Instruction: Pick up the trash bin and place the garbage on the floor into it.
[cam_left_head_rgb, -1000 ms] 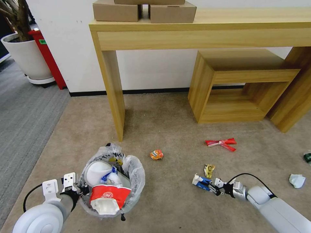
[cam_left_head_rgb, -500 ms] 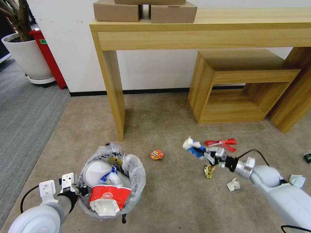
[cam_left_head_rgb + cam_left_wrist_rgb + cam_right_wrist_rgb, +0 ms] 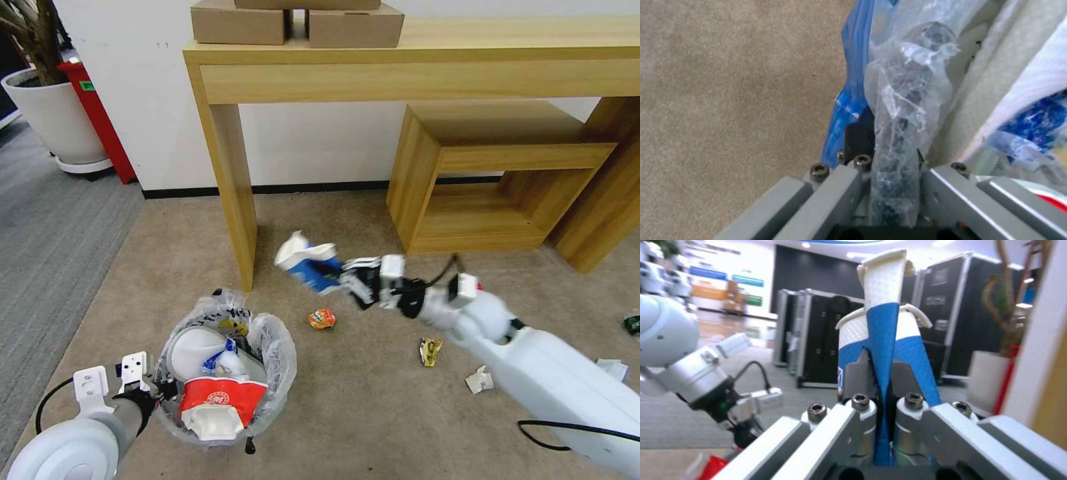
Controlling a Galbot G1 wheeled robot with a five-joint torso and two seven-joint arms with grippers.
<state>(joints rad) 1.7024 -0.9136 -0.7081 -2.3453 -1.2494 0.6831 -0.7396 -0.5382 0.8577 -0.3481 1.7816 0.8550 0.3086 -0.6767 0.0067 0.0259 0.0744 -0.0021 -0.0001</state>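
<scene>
Right, the trash bin sits low at the robot's left on the beige carpet floor, its crinkly translucent bag puffing over the rim. Inside: a round white slipper, a bent red-and-white cup, blue scraps. The left end effector is clamped on the bin's bagged rim, dark frame squeezed between its grey fingers. Over to the right end effector, pinched tight on a flattened blue-and-white carton, held in the air above the carpet, beyond the bin. On the floor lie a crumpled orange packet, a small yellow wrapper and a scrap of white paper. The pale wooden surface carries cardboard boxes.
</scene>
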